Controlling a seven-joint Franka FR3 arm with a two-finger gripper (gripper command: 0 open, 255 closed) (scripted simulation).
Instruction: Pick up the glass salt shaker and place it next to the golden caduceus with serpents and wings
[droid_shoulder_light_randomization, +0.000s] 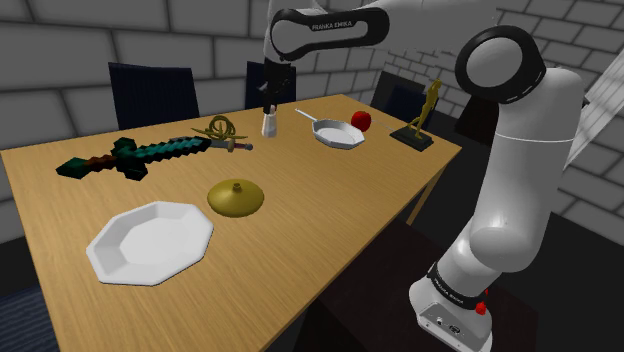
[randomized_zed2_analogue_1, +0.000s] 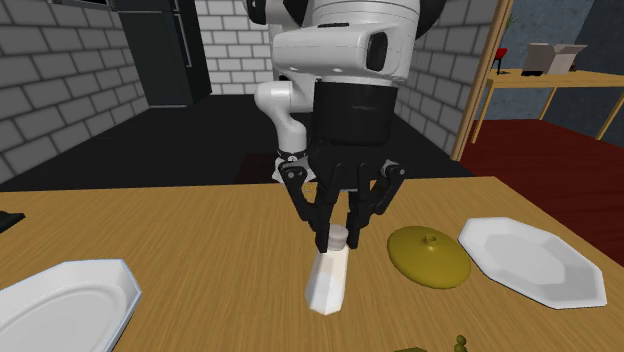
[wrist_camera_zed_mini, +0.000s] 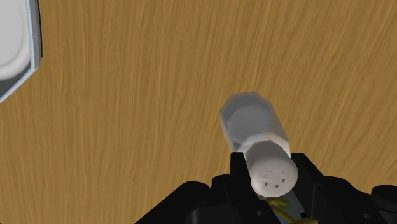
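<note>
"FRANKA EMIKA" in white letters, on the dark band (droid_shoulder_light_randomization: 318, 32) of the white arm (droid_shoulder_light_randomization: 520, 150)

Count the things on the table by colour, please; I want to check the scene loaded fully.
Gold: 3 (coiled ornament, domed lid, statuette)
White or grey: 4 (plate, pan, salt shaker, dagger)
Red: 1 (apple)
Green and dark: 1 (sword)
Total: 9

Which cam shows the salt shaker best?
Second exterior view: the salt shaker in full side profile, cap clasped by the end effector. Wrist view looks down on its holed cap, body foreshortened. Shoulder view has it small, far across the table.
</note>
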